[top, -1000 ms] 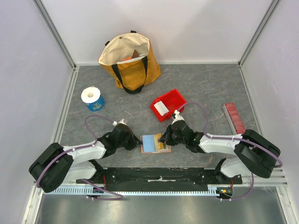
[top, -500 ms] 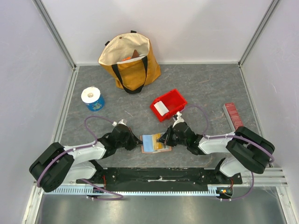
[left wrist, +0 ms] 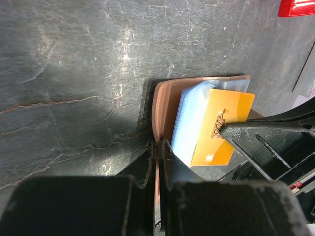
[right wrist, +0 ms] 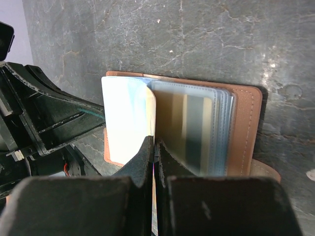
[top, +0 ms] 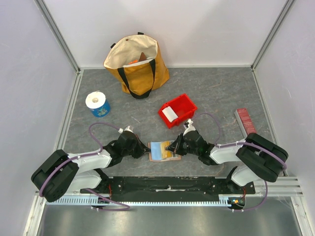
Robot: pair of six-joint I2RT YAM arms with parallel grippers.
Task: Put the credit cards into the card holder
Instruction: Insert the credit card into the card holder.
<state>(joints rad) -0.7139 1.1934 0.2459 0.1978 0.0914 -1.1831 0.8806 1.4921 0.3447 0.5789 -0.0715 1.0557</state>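
left wrist view: my left pincer pinches the card holder edge; my right pincer is pressed together on the yellow card.

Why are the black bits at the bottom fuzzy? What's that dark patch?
Left wrist view: the left gripper is too near the lens, so blurred; the dark patch is shadow beside the card holder. Right wrist view: the right gripper blurs likewise.

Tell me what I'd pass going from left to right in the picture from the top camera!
white-and-blue roll → yellow tote bag → red bin → dark-red ribbed bar
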